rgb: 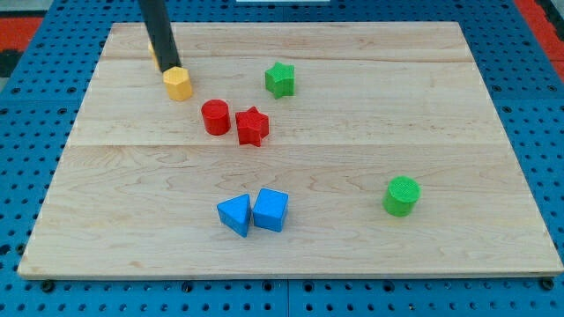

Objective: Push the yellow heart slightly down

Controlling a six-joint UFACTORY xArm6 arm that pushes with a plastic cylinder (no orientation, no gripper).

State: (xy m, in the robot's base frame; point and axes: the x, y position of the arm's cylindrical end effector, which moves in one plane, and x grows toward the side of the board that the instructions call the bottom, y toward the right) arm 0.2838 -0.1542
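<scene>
A yellow block [178,84] lies near the board's upper left; its shape reads as roughly hexagonal from here. My tip [168,69] is right at its upper-left edge, touching it or nearly so. The dark rod slants up to the view's top. A small sliver of yellow-orange [153,60] shows at the rod's left edge, mostly hidden behind the rod; I cannot make out its shape.
A red cylinder [216,116] and red star [252,126] lie below right of the yellow block. A green star [280,79] lies to its right. A blue triangle [234,215] and another blue block [270,210] lie lower centre. A green cylinder [402,195] lies at right. All are on the wooden board [458,97].
</scene>
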